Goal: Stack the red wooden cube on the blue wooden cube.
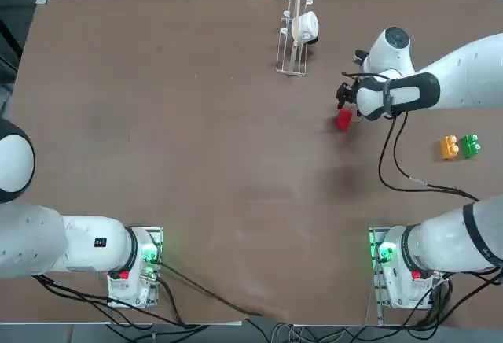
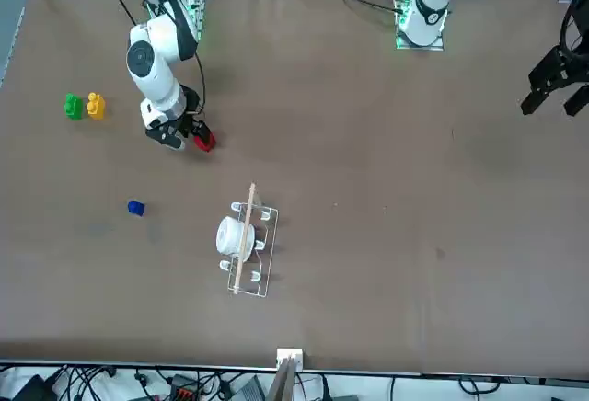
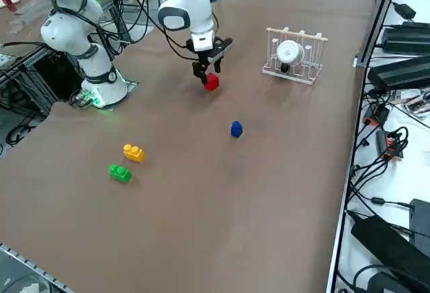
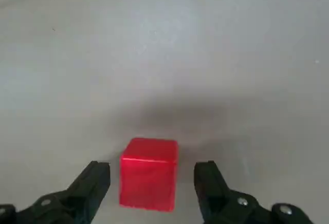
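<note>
And here we see our right claw point(image 4: 152, 190) standing with its fingers apart on either side of the red cube point(image 4: 148, 175) over the bench point(image 3: 201, 226), the blue cube point(image 3: 236, 129) sitting nearer the bench's far edge, opposite the arms' bases.

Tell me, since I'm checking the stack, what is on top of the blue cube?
Nothing rests on the blue cube; its top is bare. Its underside is hidden against the table.
</note>
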Tool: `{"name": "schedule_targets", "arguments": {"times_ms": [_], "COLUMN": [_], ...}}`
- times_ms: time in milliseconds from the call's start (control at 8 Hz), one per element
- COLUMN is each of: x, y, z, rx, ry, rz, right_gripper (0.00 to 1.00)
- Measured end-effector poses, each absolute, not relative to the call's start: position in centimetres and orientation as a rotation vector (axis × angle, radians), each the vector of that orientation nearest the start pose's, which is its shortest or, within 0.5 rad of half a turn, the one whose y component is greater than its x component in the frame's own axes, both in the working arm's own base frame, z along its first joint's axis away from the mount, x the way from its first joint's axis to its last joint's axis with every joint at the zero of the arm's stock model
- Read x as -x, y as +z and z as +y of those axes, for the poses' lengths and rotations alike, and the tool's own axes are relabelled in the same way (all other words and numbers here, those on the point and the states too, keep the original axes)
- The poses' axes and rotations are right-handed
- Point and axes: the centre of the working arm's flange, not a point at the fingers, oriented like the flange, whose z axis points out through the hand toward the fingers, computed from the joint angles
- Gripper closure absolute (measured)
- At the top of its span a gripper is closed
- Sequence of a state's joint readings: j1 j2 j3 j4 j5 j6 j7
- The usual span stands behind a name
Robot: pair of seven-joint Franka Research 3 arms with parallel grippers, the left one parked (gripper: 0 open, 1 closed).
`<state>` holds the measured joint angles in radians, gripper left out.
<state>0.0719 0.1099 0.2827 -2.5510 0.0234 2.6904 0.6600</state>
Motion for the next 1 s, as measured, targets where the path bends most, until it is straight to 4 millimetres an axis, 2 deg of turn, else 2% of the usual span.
{"name": "schedule_targets", "arguments": {"times_ms": [1000], "x": [-41.8], "y": [21.3], "z": [17.1], "rx": [3.049], "ry": [0.061], "rz": [0.569], "right_gripper": [0.0]}}
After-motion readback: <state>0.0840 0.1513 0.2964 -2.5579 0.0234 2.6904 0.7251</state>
